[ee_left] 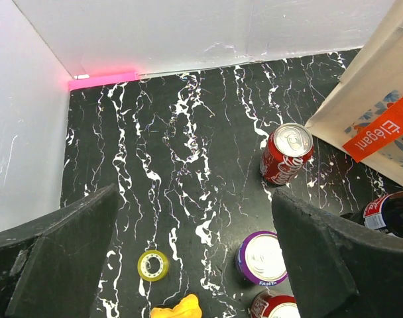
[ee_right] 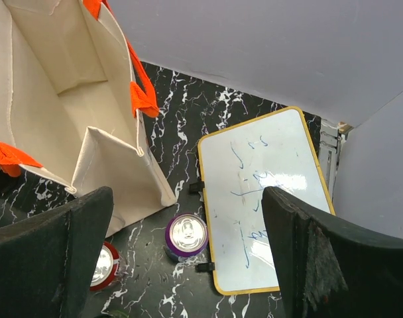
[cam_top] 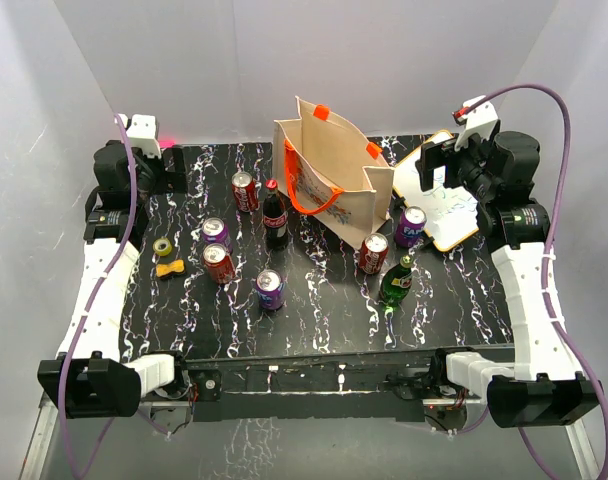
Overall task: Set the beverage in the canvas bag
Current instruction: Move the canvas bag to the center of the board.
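The beige canvas bag [cam_top: 329,170] with orange handles stands open at the back middle of the table; its empty inside shows in the right wrist view [ee_right: 69,99]. Several drinks stand around it: red cans [cam_top: 244,190] [cam_top: 372,253], purple cans [cam_top: 411,226] [cam_top: 270,288], a dark cola bottle [cam_top: 275,215] and a green bottle [cam_top: 396,283]. My left gripper [cam_top: 169,168] is open and empty at the back left, above a red can [ee_left: 287,154] and a purple can [ee_left: 262,258]. My right gripper [cam_top: 431,165] is open and empty at the back right, above a purple can [ee_right: 186,236].
A yellow-framed whiteboard [cam_top: 439,190] lies at the back right, beside the bag. A yellow tape roll [cam_top: 163,246] and a small yellow object [cam_top: 168,268] lie at the left. White walls enclose the table on three sides.
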Controlling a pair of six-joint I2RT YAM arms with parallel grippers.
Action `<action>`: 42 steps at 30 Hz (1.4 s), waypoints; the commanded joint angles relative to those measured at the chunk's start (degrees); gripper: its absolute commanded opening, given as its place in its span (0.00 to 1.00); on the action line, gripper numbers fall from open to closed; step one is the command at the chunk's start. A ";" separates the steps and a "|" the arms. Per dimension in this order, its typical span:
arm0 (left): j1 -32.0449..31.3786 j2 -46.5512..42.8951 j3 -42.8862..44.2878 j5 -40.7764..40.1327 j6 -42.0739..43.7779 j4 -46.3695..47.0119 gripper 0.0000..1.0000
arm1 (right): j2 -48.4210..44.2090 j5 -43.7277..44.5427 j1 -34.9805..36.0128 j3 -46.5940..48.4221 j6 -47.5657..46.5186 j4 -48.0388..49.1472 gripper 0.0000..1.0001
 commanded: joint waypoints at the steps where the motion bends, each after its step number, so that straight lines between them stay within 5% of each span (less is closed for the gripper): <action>1: -0.30 -0.91 -0.27 1.03 0.07 2.32 0.97 | 0.13 -1.00 -0.31 0.06 -0.98 4.96 0.98; 19: -0.30 -1.44 -2.44 2.32 2.16 3.75 0.97 | 0.59 -2.50 -0.36 -0.50 -1.96 5.83 0.98; 35: -0.46 -1.08 -3.47 26.17 2.18 -0.93 0.97 | 1.23 -12.60 -0.36 -4.19 -4.96 2.30 0.98; 42: -1.15 -0.92 -5.18 29.13 1.78 -1.68 0.97 | 1.84 -13.25 0.54 -6.98 -4.11 2.45 0.98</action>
